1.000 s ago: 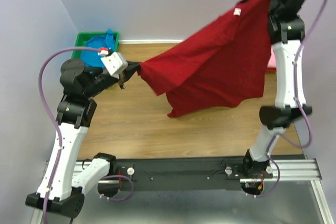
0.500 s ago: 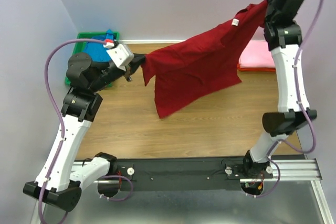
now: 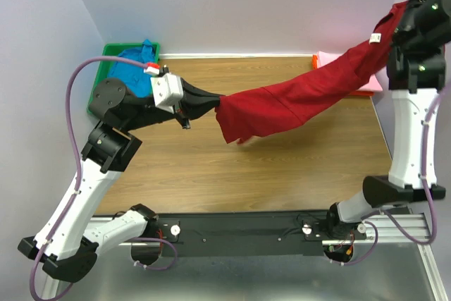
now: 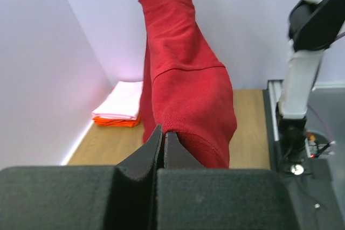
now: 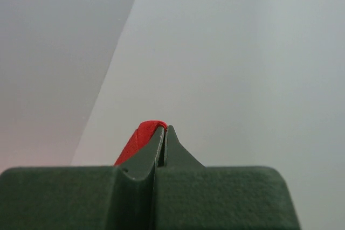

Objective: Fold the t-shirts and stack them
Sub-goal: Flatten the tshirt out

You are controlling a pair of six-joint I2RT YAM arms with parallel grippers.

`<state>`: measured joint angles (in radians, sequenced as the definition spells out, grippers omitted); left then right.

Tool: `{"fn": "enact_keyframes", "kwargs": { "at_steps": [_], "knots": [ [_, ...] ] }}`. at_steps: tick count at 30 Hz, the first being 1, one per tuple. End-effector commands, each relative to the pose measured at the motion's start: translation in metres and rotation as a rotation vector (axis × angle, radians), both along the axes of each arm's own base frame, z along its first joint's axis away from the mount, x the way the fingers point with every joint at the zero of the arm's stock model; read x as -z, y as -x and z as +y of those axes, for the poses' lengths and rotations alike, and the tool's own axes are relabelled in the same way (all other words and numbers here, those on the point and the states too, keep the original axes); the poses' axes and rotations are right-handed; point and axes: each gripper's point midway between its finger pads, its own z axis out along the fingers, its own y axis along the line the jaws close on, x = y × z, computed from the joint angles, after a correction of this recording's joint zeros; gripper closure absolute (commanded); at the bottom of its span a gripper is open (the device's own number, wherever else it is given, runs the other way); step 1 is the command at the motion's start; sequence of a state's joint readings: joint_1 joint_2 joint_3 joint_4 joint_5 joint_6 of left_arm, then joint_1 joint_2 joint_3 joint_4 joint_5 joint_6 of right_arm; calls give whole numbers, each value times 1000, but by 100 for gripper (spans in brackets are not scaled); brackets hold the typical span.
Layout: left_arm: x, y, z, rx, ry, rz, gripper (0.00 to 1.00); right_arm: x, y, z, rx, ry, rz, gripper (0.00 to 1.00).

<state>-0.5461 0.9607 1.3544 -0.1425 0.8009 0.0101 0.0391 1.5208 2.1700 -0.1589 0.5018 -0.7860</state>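
The dark red t-shirt (image 3: 303, 96) hangs stretched in the air between my two grippers, above the wooden table. My left gripper (image 3: 217, 106) is shut on its lower left edge; in the left wrist view the red cloth (image 4: 188, 79) rises away from my closed left gripper (image 4: 163, 131). My right gripper (image 3: 403, 6) is raised high at the far right and shut on the shirt's other end; a red fold (image 5: 141, 136) shows beside my right gripper (image 5: 164, 130). The blue t-shirt (image 3: 137, 61) lies crumpled in the green bin. The pink t-shirt (image 3: 345, 68) lies folded at the back right.
The green bin (image 3: 113, 51) stands at the back left corner. The folded pink shirt rests on a folded orange cloth (image 4: 116, 122) by the back wall. The table's (image 3: 232, 167) bare wood shows under the hanging shirt. Walls close in at the back and left.
My right gripper has swung further right and my left gripper has moved right and forward. The red shirt has gone from a hanging sheet to a taut narrow band between them.
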Motion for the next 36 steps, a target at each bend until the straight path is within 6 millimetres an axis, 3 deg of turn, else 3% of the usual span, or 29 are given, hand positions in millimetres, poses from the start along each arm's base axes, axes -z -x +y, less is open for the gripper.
{"fn": "enact_keyframes", "kwargs": {
  "at_steps": [1, 4, 5, 6, 7, 9, 11, 12, 13, 14, 15, 16, 18, 19, 20, 21, 22, 23, 24, 25, 26, 27, 29, 30, 31, 32, 33, 34, 36],
  "knots": [
    [-10, -3, -8, 36, 39, 97, 100, 37, -77, 10, -37, 64, 109, 99],
    [12, -30, -7, -40, 44, 232, 100, 62, -119, 31, -108, 92, 167, 99],
    [21, -45, 1, -86, 58, 305, 100, 93, -150, 39, -126, 102, 232, 99],
    [29, -58, 8, -121, 72, 337, 100, 106, -165, 48, -151, 108, 255, 99],
    [56, -73, 14, -152, 62, 422, 100, 121, -180, 63, -179, 114, 281, 99],
    [86, -106, 43, -249, 103, 578, 100, 178, -225, 88, -215, 129, 377, 99],
    [129, -129, 63, -331, 106, 712, 100, 199, -247, 131, -271, 152, 391, 99],
    [146, -142, 78, -386, 117, 766, 100, 247, -274, 150, -286, 177, 465, 99],
    [172, -147, 86, -420, 119, 843, 100, 261, -284, 169, -304, 197, 474, 99],
    [187, -151, 93, -450, 122, 880, 100, 268, -290, 204, -339, 224, 459, 99],
    [203, -154, 98, -479, 120, 927, 100, 286, -297, 220, -326, 269, 483, 99],
    [230, -160, 111, -545, 123, 997, 100, 338, -311, 258, -356, 315, 541, 94],
    [264, -168, 136, -657, 132, 1085, 86, 361, -313, 278, -319, 362, 567, 55],
    [284, -170, 154, -724, 142, 1134, 65, 382, -311, 296, -327, 378, 599, 37],
    [296, -170, 165, -762, 142, 1167, 56, 386, -308, 295, -318, 372, 612, 25],
    [308, -167, 173, -787, 139, 1209, 48, 413, -302, 294, -325, 351, 675, 11],
    [315, -166, 185, -818, 143, 1213, 34, 384, -290, 287, -333, 316, 644, 8],
    [315, -164, 189, -833, 149, 1215, 28, 384, -281, 284, -344, 302, 661, 4],
    [316, -162, 191, -840, 123, 1192, 25, 410, -270, 280, -356, 300, 730, 1],
    [311, -163, 195, -865, 110, 1160, 22, 413, -260, 275, -359, 300, 755, 0],
    [312, -161, 198, -880, 82, 1139, 21, 379, -244, 268, -359, 270, 710, 0],
    [308, -165, 205, -928, 70, 1105, 21, 406, -230, 261, -361, 283, 790, 0],
    [306, -168, 210, -946, 27, 1052, 21, 383, -205, 250, -367, 258, 794, 0],
    [304, -169, 209, -940, 2, 1027, 21, 386, -194, 248, -388, 221, 817, 0],
    [301, -175, 208, -926, -57, 960, 23, 411, -178, 240, -390, 221, 914, 0],
    [301, -176, 205, -923, -91, 948, 23, 418, -166, 236, -395, 178, 945, 0],
    [295, -184, 195, -888, -165, 863, 25, 420, -148, 232, -415, 168, 999, 0],
    [293, -187, 185, -864, -213, 822, 26, 442, -134, 225, -411, 155, 1066, 0],
    [299, -190, 177, -872, -313, 790, 28, 456, -113, 218, -423, 122, 1137, 1]
  ]
}}
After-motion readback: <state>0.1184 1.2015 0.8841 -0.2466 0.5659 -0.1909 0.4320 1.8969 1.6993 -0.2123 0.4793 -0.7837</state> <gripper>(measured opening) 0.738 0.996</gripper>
